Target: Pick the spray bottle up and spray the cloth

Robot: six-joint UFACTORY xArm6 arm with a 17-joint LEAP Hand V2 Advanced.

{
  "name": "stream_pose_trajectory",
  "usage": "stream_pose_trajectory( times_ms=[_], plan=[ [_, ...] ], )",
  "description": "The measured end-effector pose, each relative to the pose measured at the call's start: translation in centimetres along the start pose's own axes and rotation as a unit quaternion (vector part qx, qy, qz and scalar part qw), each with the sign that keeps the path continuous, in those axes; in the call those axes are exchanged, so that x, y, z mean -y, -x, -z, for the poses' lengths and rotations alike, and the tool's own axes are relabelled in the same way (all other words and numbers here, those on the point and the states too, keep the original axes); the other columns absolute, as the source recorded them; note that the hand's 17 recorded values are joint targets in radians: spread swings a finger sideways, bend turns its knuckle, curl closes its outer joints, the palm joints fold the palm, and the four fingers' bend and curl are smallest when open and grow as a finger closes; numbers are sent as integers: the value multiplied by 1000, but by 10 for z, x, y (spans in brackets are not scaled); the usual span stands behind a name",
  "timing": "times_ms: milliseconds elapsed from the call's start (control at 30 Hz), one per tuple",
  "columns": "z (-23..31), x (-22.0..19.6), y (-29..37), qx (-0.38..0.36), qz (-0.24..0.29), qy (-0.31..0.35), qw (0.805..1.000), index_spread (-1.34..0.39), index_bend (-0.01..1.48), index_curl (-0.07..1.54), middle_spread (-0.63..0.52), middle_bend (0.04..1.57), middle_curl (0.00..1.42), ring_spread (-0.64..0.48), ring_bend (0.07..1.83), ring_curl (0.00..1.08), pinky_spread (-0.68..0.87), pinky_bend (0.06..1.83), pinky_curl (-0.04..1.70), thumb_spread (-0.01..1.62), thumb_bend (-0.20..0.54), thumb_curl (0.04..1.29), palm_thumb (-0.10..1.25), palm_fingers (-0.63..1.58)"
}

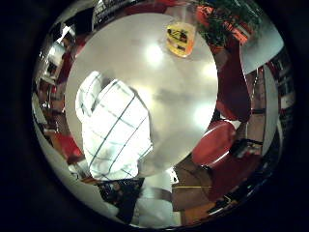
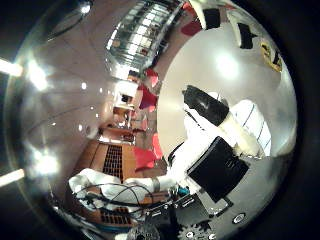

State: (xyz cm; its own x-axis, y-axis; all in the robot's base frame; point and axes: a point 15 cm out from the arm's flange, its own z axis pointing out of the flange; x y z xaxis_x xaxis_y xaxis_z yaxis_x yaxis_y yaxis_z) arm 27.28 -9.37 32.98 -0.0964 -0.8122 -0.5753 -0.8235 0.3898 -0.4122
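You are looking down on a round white table with the hand well above it and holding nothing. Its fingers are showing in the thumb-side view, reaching out fairly straight and relaxed, so you are working with an open hand.

The spray bottle is standing upright near the far edge of the table, well apart from the cloth. It is holding a yellow-orange liquid that seems to be filling much of the body, so expect it to be fairly heavy at the bottom and to slosh if you are jerking it. Its plastic is probably smooth and a little slippery; its top is too blurred to tell where the trigger is facing. You are likely best off taking it around the neck just under the spray head, with a finger free for the trigger.

The cloth is lying loosely folded and rumpled, white with dark checked lines, one side reaching the table's edge. It is soft and light, so it is going to shift if you brush it.
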Motion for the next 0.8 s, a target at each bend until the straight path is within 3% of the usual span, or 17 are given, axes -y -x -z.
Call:
stream_pose_trajectory(
  times_ms=[233, 567, 800],
  plan=[
    [36, 26, -56, 29, -41, -137, 989, -314, 220, 499, -105, 426, 573, -152, 867, 477, -223, 524, 951, 1158, -21, 404, 721, 324],
    [42, 35, -115, 79, -58, -225, 969, -247, 170, 422, 34, 322, 455, 80, 636, 366, 275, 338, 752, 1135, -20, 416, 699, 145],
    [31, 28, -148, 115, -99, -235, 960, -227, 149, 332, 89, 275, 393, 171, 538, 303, 391, 331, 594, 1118, -21, 411, 669, 106]
  ],
)
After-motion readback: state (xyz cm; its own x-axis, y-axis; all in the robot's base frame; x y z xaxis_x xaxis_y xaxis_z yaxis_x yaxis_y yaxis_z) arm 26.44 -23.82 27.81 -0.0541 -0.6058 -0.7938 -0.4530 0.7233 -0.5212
